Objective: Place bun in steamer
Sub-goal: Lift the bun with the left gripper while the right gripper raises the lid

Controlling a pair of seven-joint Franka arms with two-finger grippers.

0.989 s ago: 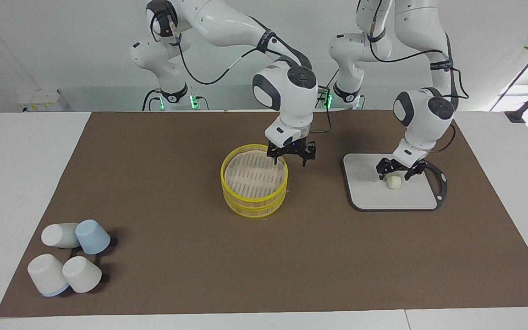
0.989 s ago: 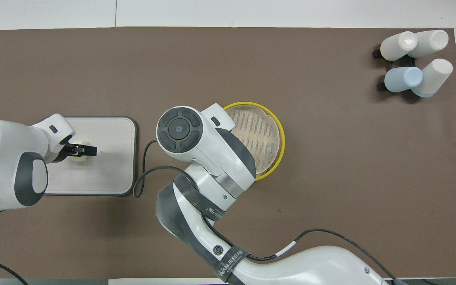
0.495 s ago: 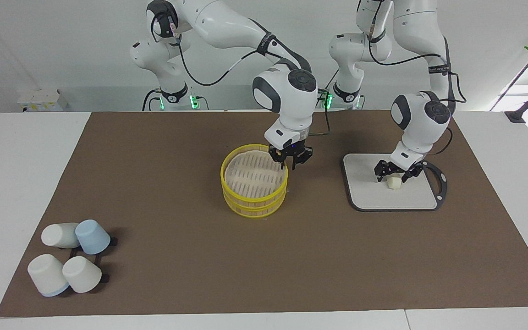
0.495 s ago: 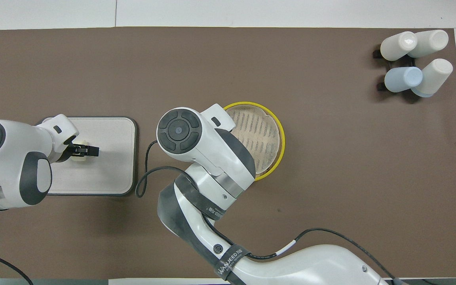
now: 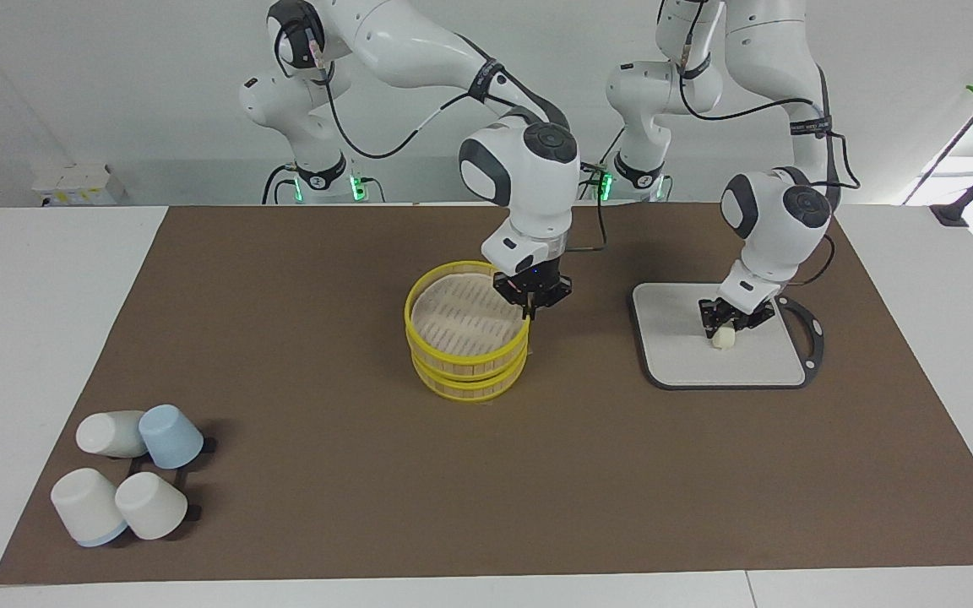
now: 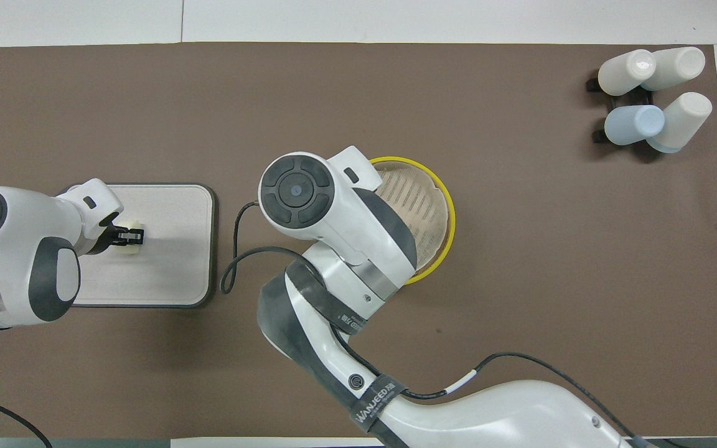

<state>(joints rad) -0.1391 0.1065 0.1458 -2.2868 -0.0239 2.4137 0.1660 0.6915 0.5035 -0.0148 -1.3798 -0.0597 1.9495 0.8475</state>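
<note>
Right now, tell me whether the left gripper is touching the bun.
Touching. The facing view shows the left gripper with its fingers closed on the bun, which rests on the grey board.

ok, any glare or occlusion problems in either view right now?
Facing view: bright window glare at the picture's right edge; bun shows under the left gripper. Overhead view: even light, but the right arm hides part of the steamer and all of the right gripper.
</note>
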